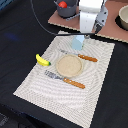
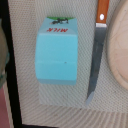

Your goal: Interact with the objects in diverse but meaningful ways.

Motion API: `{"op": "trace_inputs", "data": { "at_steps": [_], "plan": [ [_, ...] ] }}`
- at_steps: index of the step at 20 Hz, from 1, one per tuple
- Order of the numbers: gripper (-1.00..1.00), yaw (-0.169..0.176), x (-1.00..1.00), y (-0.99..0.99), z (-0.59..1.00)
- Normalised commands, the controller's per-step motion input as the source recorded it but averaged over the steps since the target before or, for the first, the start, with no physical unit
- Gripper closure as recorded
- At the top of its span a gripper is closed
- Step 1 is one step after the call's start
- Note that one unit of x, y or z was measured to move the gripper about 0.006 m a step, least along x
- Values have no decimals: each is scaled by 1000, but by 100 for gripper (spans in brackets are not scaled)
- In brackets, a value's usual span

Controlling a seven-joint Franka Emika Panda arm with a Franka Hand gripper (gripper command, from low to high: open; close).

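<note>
In the exterior view, the white gripper (image 1: 85,31) hangs near the top middle, just above the small blue carton (image 1: 78,42) on the striped mat (image 1: 35,80); I cannot tell how its jaws stand; the banana (image 1: 43,60) lies at the left; the round plate (image 1: 68,65) sits in the middle between a knife (image 1: 82,57) and fork (image 1: 65,80); in the wrist view, the carton (image 2: 56,50) fills the middle, beside the knife (image 2: 97,55)

Looks like a lab tabletop dressed up as a play dining spot, not a real kitchen. A black-covered table (image 1: 15,30) holds a beige placemat (image 1: 35,82) with a round tan plate (image 1: 68,65) in the middle, toy knife (image 1: 82,57) at its 1 o'clock, fork (image 1: 65,80) at 6. A white robot arm (image 1: 90,15) hangs over it, cable trailing.
</note>
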Motion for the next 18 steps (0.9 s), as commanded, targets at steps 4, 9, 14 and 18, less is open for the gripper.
{"op": "trace_inputs", "data": {
  "at_steps": [4, 9, 14, 18],
  "plan": [
    [-100, -61, -435, -236, -139],
    [-100, -89, -610, -191, -98],
    [-100, -87, -594, -181, -94],
    [-100, -54, -503, -146, -138]
  ]
}}
